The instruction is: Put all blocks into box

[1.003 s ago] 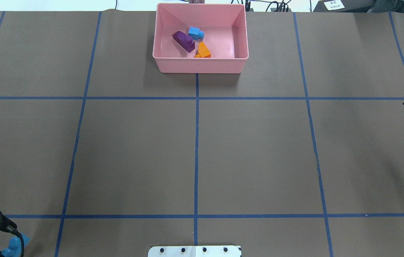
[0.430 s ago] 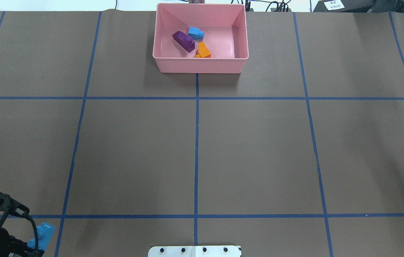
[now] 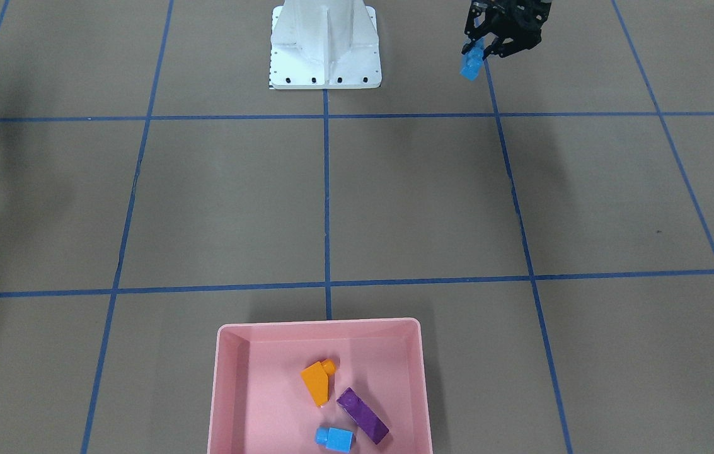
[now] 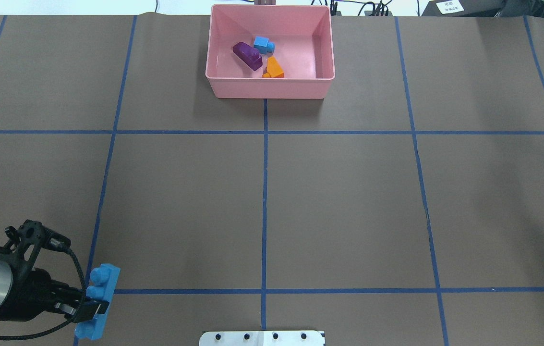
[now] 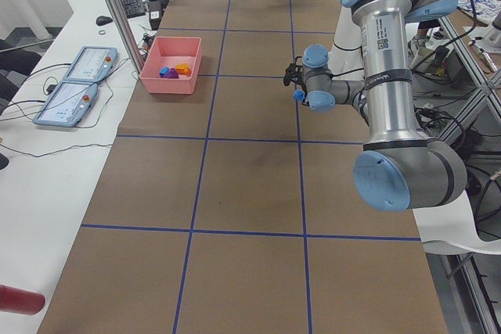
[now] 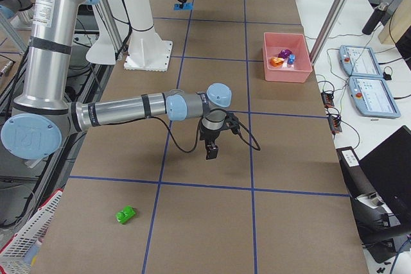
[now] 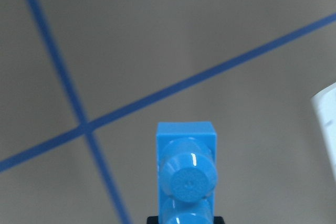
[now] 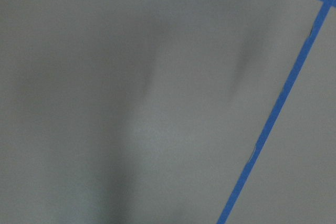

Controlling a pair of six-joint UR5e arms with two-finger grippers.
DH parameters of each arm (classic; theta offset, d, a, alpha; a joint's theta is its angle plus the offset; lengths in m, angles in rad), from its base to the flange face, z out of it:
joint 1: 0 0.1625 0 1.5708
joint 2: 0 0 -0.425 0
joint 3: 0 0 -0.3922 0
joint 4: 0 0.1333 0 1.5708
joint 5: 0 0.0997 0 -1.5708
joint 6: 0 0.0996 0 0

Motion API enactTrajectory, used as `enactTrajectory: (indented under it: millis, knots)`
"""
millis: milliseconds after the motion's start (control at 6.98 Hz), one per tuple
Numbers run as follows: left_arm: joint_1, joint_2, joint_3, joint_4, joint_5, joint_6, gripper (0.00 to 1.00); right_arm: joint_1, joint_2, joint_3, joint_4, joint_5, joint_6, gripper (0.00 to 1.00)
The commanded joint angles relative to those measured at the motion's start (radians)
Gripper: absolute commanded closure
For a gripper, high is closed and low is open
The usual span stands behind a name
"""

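on my left, the left gripper (image 4: pixel 93 307) sits over the near left corner of the table (image 4: pixel 348 202), pinched tight on the middle of the long blue bar (image 4: pixel 102 283). the bar lies crosswise at the fingertips with its studs turned back toward the wrist. it is right by the spot where two strips of blue tape (image 4: pixel 180 291) cross. my left wrist camera looks onto the studs, with that tape cross on the table just beyond them.

in the middle, the white base (image 4: pixel 262 338) is at the near edge. straight across from it the pink box (image 4: pixel 270 90) sits at the far edge of the table. three blocks lie on its floor. the purple block (image 4: pixel 247 55) is toward the left and the small blue cube (image 4: pixel 263 45) is just beside its far end. the orange block (image 4: pixel 274 67) is by the box's near wall. i can't tell whether the purple block and the cube touch.

further right, past what the overhead camera covers, the right gripper (image 6: pixel 210 151) points down over the table, between the middle and the right end. only the side cameras show it, and my right wrist view gives me just table and a tape line, so i can't tell whether its fingers are apart or together. the green block (image 6: pixel 126 214) lies alone on the table near the right end, toward the near edge. it is outside the box and well apart from it.
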State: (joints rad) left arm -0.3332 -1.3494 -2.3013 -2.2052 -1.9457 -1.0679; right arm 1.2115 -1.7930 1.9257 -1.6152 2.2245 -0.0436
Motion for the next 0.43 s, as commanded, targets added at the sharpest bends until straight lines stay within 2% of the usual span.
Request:
enactTrajectory:
  millis: [0,143,287]
  knots:
    - [-0.071,-0.144,0.054,0.002,-0.002,-0.017,1.00,-0.027,-0.096,-0.004,0.009,-0.046,-0.155,0.00]
    - [-0.107,-0.201,0.080,0.002,-0.002,-0.045,1.00,-0.039,-0.145,-0.033,0.049,-0.068,-0.227,0.00]
    - [-0.134,-0.255,0.091,0.004,0.001,-0.055,1.00,-0.043,-0.226,-0.071,0.174,-0.069,-0.249,0.00]
